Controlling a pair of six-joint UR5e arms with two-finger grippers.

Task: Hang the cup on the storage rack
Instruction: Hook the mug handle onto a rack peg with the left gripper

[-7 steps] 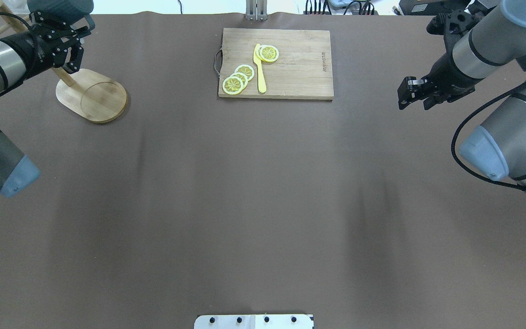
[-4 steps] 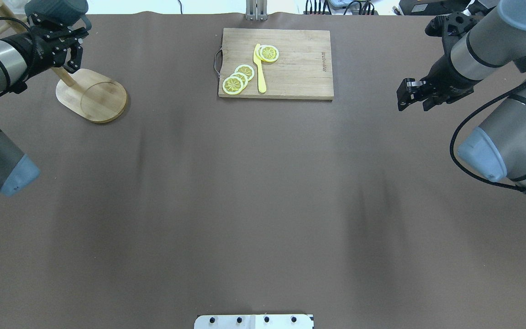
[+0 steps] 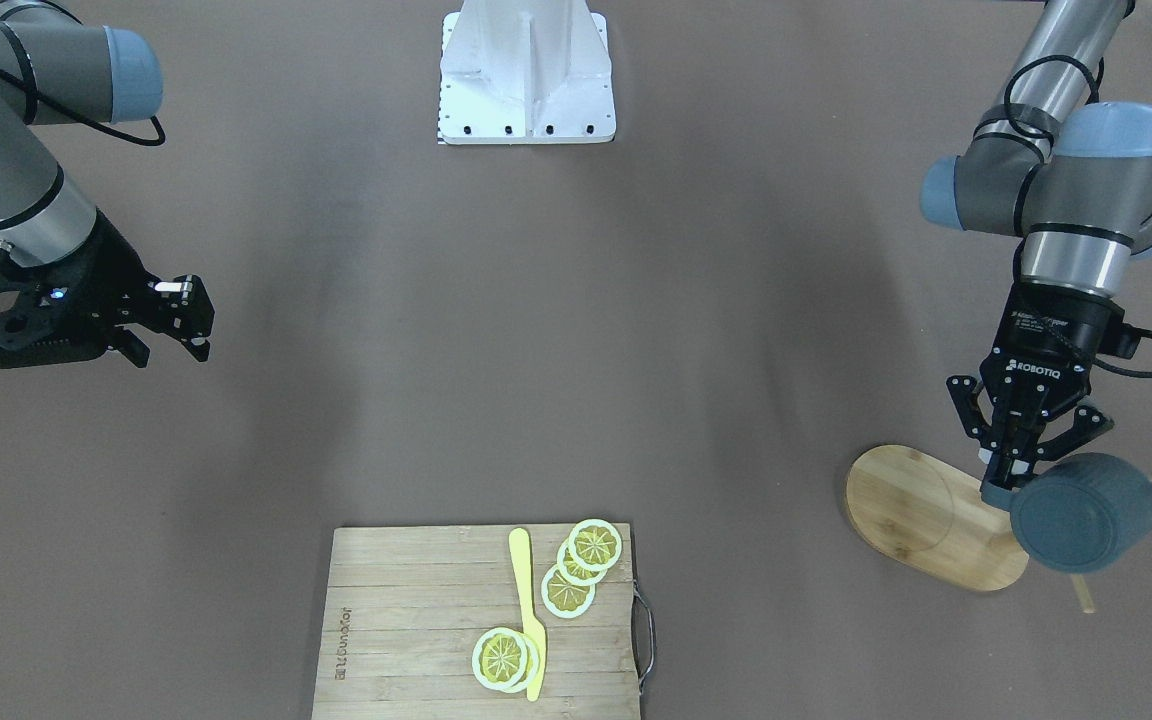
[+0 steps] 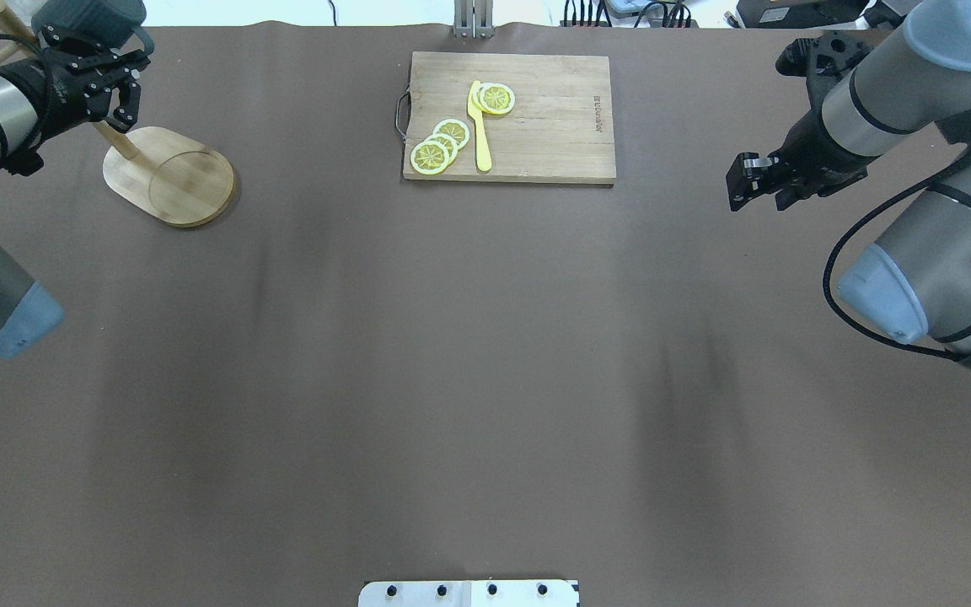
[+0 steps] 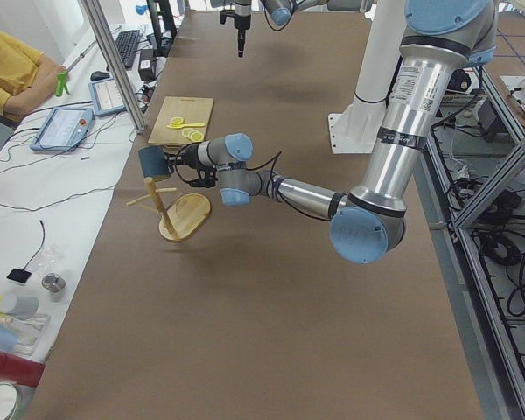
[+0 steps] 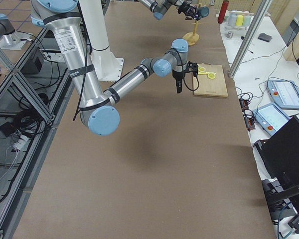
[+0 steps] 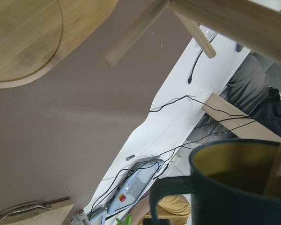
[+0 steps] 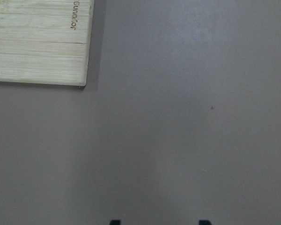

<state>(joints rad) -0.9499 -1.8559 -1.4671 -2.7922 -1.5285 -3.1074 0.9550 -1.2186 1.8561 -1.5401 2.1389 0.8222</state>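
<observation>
You have the left gripper (image 3: 1008, 485) closed on the handle of the dark blue-grey mug (image 3: 1086, 512) at the lower right of the front-facing view. The mug is held off the table (image 3: 576, 300), mouth turned back toward the gripper, among the pegs of the bamboo mug tree (image 3: 921, 515) and over the far end of its oval base. In your left wrist view the yellow inside of the mug fills the lower right, the loop handle points left, and 1 thin peg (image 7: 277, 164) crosses the mouth at the right edge. You cannot tell whether the handle touches any peg.

Your right gripper (image 3: 191, 315) hangs at the left of the front-facing view. It is empty, jaws apart, with its 2 fingertips (image 8: 204, 222) spread along the bottom of its wrist view.

The cutting board (image 3: 416, 620), with lemon slices (image 3: 568, 590) and a yellow knife (image 3: 526, 600), sits at bottom centre, well apart from both grippers
</observation>
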